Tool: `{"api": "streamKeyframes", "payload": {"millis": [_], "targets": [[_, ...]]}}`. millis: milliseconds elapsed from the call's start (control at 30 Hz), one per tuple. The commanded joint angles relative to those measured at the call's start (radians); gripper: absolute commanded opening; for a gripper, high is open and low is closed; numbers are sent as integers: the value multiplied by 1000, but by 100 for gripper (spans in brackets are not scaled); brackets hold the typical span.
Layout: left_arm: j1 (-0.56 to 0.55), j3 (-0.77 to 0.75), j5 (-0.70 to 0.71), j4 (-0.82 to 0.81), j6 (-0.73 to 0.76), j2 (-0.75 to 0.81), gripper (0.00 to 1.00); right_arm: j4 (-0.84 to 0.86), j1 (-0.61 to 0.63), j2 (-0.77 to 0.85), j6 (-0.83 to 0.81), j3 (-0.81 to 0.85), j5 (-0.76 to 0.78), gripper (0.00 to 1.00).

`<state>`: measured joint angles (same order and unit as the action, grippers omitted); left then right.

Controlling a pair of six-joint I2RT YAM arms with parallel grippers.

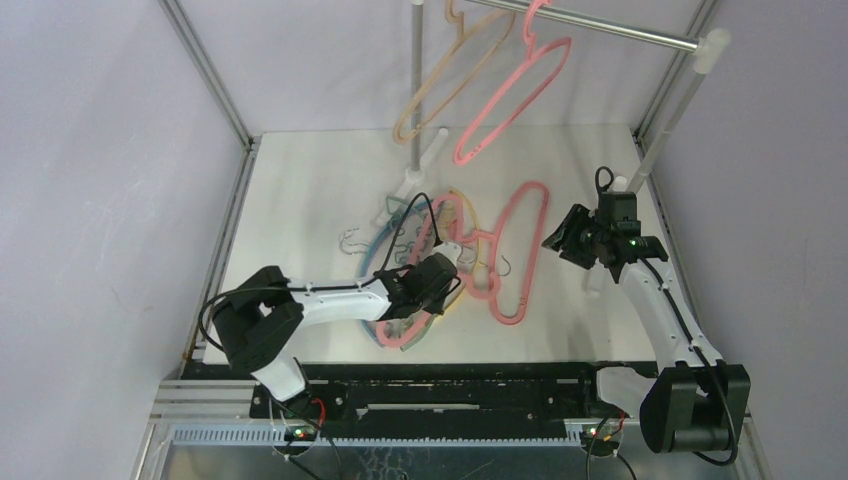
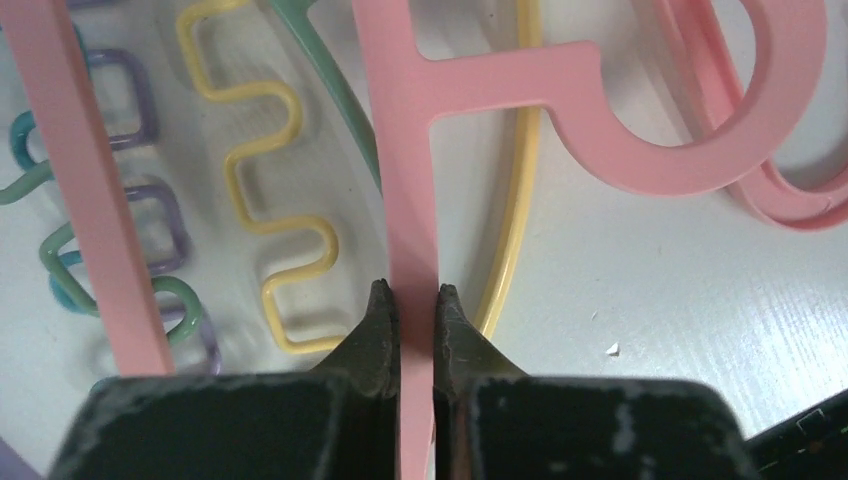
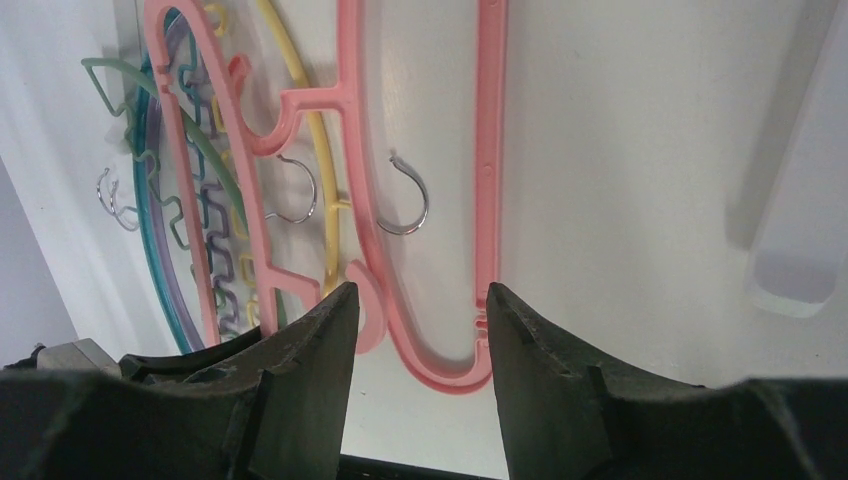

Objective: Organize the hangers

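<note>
The left end effector (image 2: 410, 300) is pinched narrow on a flat bar of a pink hanger (image 2: 405, 190) lying among the others on the counter (image 2: 650, 330), centre of the top view, with a yellow hanger (image 2: 515, 230) and a green hanger (image 2: 335, 90) crossing beneath it. A lift from here may let the thin bar pivot or slip, or drag snagged neighbours up too. The right end effector (image 3: 420, 290), wide and empty at right, steadies nothing.

Cut off by the overhead view's top edge: hook of the beige hanger (image 1: 441, 88), left end of the rail (image 1: 610, 30). Lost between the fingers of the left gripper (image 2: 415, 297) in the wrist view: lower stretch of the pink hanger (image 2: 408, 180). Covered from above by the arm: that same grip.
</note>
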<state>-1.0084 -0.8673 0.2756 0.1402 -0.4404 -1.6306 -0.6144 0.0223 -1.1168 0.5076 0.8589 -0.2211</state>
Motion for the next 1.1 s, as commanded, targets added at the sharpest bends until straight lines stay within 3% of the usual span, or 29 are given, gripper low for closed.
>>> {"api": "streamKeyframes", "payload": {"millis": [0,233,367,500,767,1067], "targets": [[8,1,47,53,39,80,0,41,0,9,6,0,-10,58],[16,-146,-22,262,119,256,0,37,-11,9,-3,0,-7,58],[61,-320,-232,435,112,288,0,44,-21,12,-1,0,-10,58],[101,-443,-349,493,86,327,0,44,-37,23,2,1,-20,58],[248,-543,-612,374,-74,341,0,40,-62,53,-1,1,-33,58],[374,-454,-848,212,-197,382,0,30,-80,66,-5,0,-30,58]]}}
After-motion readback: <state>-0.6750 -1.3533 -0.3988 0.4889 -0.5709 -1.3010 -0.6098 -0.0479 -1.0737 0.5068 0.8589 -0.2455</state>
